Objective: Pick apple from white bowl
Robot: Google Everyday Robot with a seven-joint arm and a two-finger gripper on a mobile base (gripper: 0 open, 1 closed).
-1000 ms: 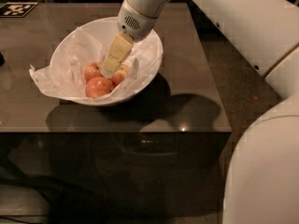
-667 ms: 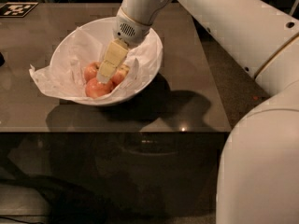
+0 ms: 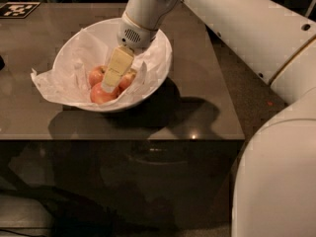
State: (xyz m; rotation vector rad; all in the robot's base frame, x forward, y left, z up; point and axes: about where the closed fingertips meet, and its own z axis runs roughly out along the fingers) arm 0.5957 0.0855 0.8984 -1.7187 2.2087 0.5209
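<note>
The gripper (image 3: 110, 83) has sunk a little deeper into the white bowl (image 3: 159, 53), and its tip is now right at the front apple (image 3: 100, 95) (whether it grips already, I cannot tell), so the grasp seems near.

Glossy brown table (image 3: 207, 107), fiducial tag (image 3: 19, 9) at far-left corner

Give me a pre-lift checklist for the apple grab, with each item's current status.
1. The gripper is inside the white bowl: ok.
2. Its tip is down at the front apple, between the other two: ok.
3. Hold secured on one apple: cannot tell.
4. The paper lining is free of the gripper: cannot tell.
5. The bowl sits fully on the table: ok.
</note>
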